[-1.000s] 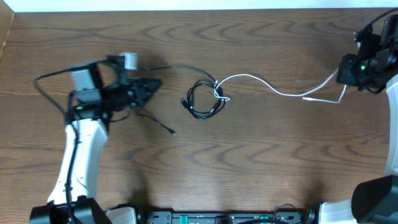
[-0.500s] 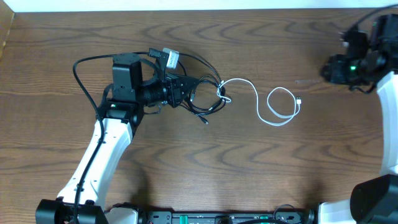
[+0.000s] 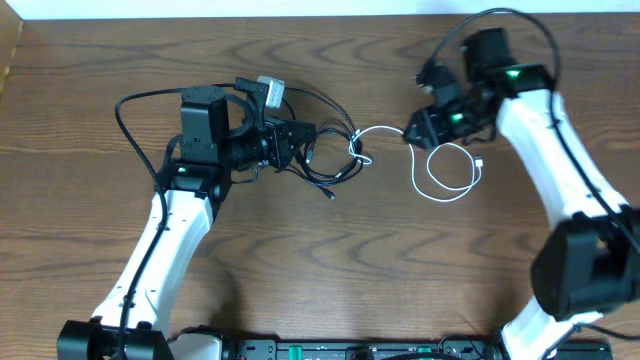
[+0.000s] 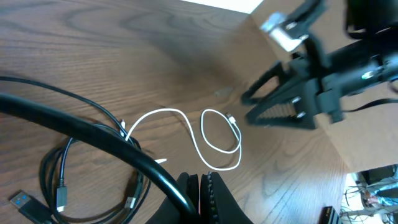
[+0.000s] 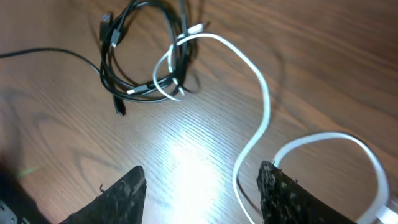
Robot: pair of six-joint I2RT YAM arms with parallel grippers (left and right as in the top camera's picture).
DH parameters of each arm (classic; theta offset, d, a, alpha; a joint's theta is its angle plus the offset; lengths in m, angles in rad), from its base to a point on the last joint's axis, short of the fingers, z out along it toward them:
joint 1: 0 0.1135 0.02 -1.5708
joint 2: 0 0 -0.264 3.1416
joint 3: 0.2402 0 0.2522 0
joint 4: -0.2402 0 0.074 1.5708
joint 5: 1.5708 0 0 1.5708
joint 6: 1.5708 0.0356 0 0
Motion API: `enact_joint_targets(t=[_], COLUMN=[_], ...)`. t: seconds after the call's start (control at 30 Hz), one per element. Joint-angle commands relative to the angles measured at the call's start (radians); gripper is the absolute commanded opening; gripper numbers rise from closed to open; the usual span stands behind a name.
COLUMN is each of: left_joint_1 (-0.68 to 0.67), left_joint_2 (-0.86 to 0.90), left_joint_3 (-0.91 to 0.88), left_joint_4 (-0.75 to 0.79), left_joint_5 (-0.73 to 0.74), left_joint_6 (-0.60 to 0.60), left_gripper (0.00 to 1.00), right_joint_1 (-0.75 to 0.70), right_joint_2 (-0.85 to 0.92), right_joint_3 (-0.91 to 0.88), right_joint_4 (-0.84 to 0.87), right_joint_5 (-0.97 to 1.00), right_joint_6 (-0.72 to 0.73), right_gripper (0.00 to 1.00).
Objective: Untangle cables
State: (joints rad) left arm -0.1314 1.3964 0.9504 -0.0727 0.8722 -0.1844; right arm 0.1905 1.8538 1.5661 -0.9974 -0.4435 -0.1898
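The black cables [image 3: 330,165] lie coiled in a small tangle at mid-table, with one plug end trailing toward the front. A white cable [image 3: 445,170] hooks into that tangle, arcs right and ends in a loose loop. My left gripper [image 3: 305,143] is shut at the tangle's left edge. In the left wrist view its pads [image 4: 202,180] press together on a black cable. My right gripper [image 3: 412,132] hovers open over the white cable's arc. In the right wrist view the white cable [image 5: 264,118] runs between the fingers, close to the right fingertip [image 5: 273,180]. Beyond it lie the black cables [image 5: 143,56].
A black cable [image 4: 93,134] held in the left gripper sweeps across the left wrist view, hiding part of the tangle. The table's far edge [image 3: 320,14] meets a white wall. A black rail [image 3: 350,350] lines the front edge.
The right gripper let go of the white cable, which sprang back into a loop, and the right arm swung left over it. The left arm moved right to the tangle.
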Motion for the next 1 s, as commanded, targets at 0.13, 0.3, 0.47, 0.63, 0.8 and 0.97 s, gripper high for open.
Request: enact_joint_targets(t=[0.13, 0.3, 0.47, 0.63, 0.8, 0.97], left_joint_1=[0.000, 0.002, 0.002, 0.002, 0.002, 0.002], left_joint_2=[-0.019, -0.019, -0.019, -0.019, -0.019, -0.019], left_joint_3=[0.002, 0.002, 0.001, 0.002, 0.002, 0.002], left_joint_4=[-0.003, -0.032, -0.069, -0.085, -0.160, -0.215], left_joint_5=[-0.022, -0.081, -0.107, -0.134, -0.251, -0.291], left_joint_6=[-0.005, -0.004, 0.011, 0.011, 0.011, 0.057], left_gripper=[0.08, 0.08, 0.08, 0.08, 0.08, 0.08], right_joint_1=[0.087, 0.140, 0.171, 0.195, 0.204, 0.205], right_joint_2=[0.109, 0.167, 0.199, 0.213, 0.240, 0.265], right_joint_3=[-0.003, -0.004, -0.005, -0.005, -0.005, -0.005], right_joint_4=[0.018, 0.041, 0.090, 0.122, 0.169, 0.196], right_joint_5=[-0.020, -0.035, -0.038, -0.041, -0.045, -0.068], right_joint_6=[-0.085, -0.141, -0.140, -0.140, -0.140, -0.140], right_gripper=[0.55, 0.54, 0.54, 0.54, 0.53, 0.53])
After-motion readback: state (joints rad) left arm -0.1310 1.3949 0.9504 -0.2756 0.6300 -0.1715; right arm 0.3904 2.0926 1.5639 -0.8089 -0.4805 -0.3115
